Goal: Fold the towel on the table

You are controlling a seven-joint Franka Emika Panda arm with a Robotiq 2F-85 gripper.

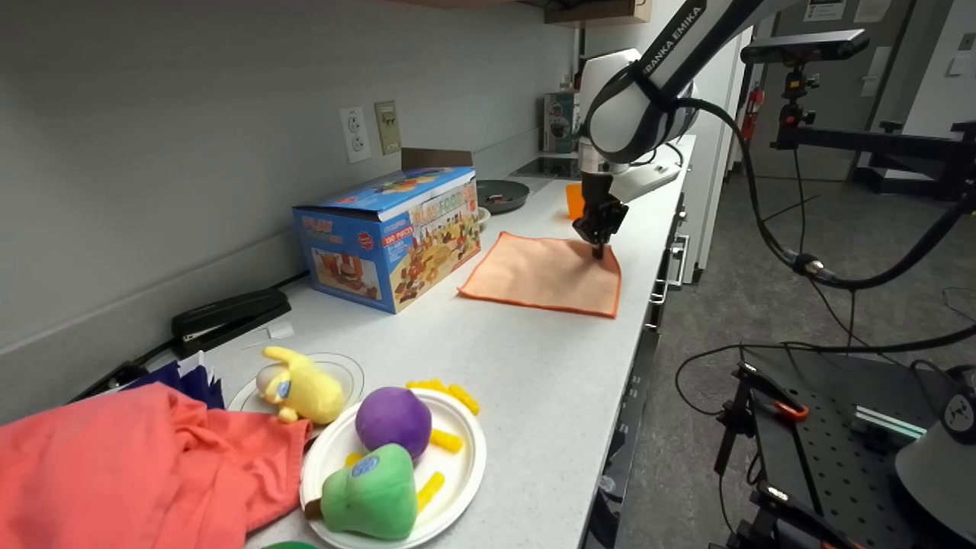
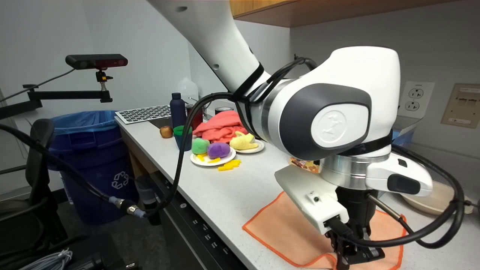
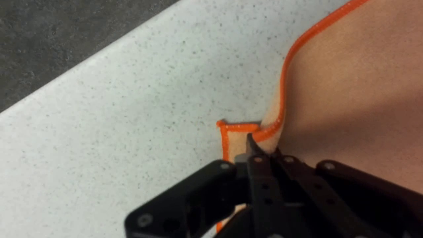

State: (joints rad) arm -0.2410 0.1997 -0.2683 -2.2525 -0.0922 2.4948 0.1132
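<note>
My gripper (image 3: 264, 151) pinches the towel (image 1: 543, 278) near one corner, by the long open edge of the table (image 1: 541, 366). It should handle light and limp, best held at the hem (image 3: 283, 89); pinch depth I can't quite judge.

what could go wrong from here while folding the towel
The gripper is shut on only a small, bunched pinch near a corner of the towel, so the cloth might slip out when lifted. The corner tip sticks out beside that pinch, so the fold could come out crooked. The play food box stands close to the towel's opposite side, so a wide sweep that way might bump it.
</note>
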